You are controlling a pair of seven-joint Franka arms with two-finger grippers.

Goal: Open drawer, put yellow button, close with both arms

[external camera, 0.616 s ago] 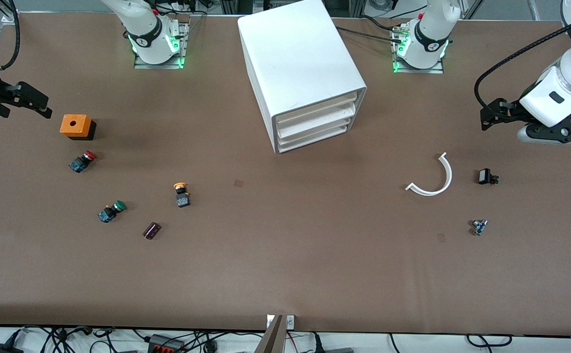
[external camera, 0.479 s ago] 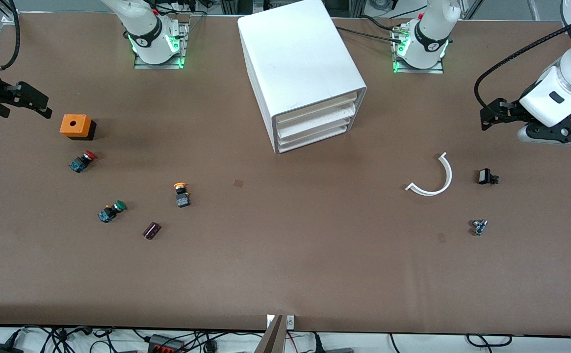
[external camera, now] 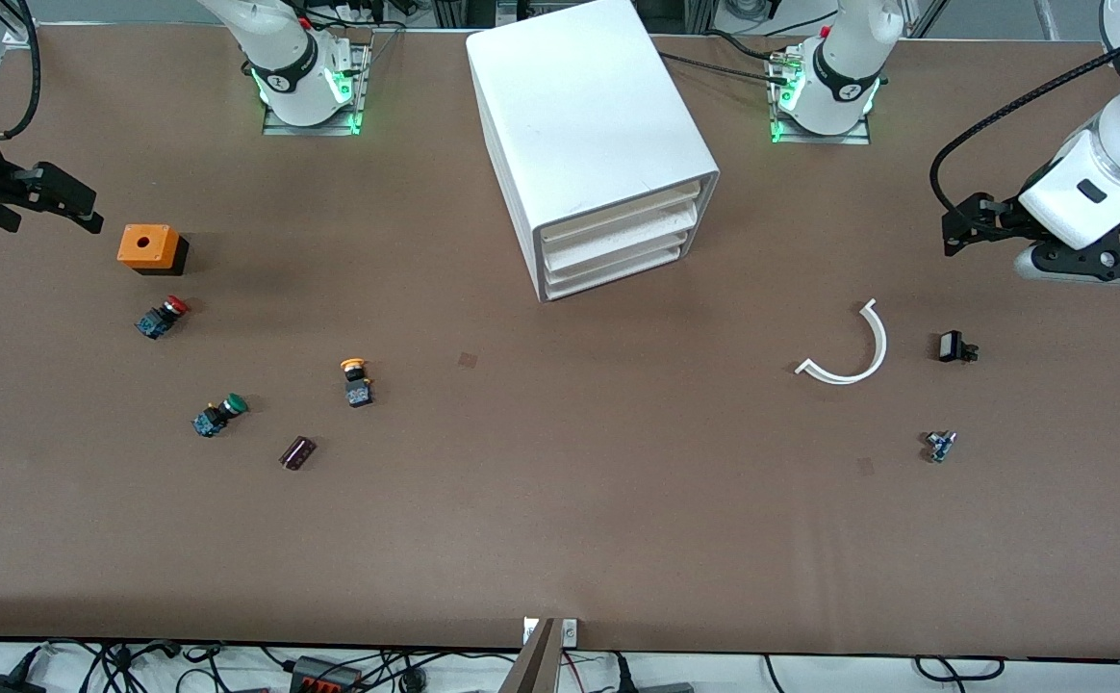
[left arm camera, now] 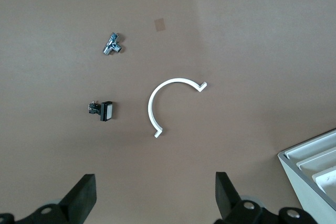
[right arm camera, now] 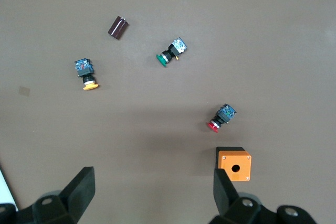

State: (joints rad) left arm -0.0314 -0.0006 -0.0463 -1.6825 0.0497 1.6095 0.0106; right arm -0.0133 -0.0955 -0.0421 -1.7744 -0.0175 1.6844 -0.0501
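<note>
The white cabinet point(external camera: 589, 144) stands mid-table near the robots' bases; its top drawer point(external camera: 618, 218) is shut, as are the two below it. A corner of the cabinet shows in the left wrist view point(left arm camera: 310, 161). The yellow button point(external camera: 356, 377) lies on the table toward the right arm's end, nearer the front camera than the cabinet; it also shows in the right wrist view point(right arm camera: 86, 74). My right gripper point(external camera: 50, 197) point(right arm camera: 152, 179) is open and empty, up beside the orange box. My left gripper point(external camera: 969, 219) point(left arm camera: 155, 182) is open and empty, over the left arm's end of the table.
An orange box point(external camera: 148, 247), a red button point(external camera: 163, 316), a green button point(external camera: 219, 414) and a dark cylinder point(external camera: 297, 451) lie around the yellow button. A white curved piece point(external camera: 867, 311), a small black part point(external camera: 954, 346) and a metal fitting point(external camera: 940, 445) lie under the left gripper.
</note>
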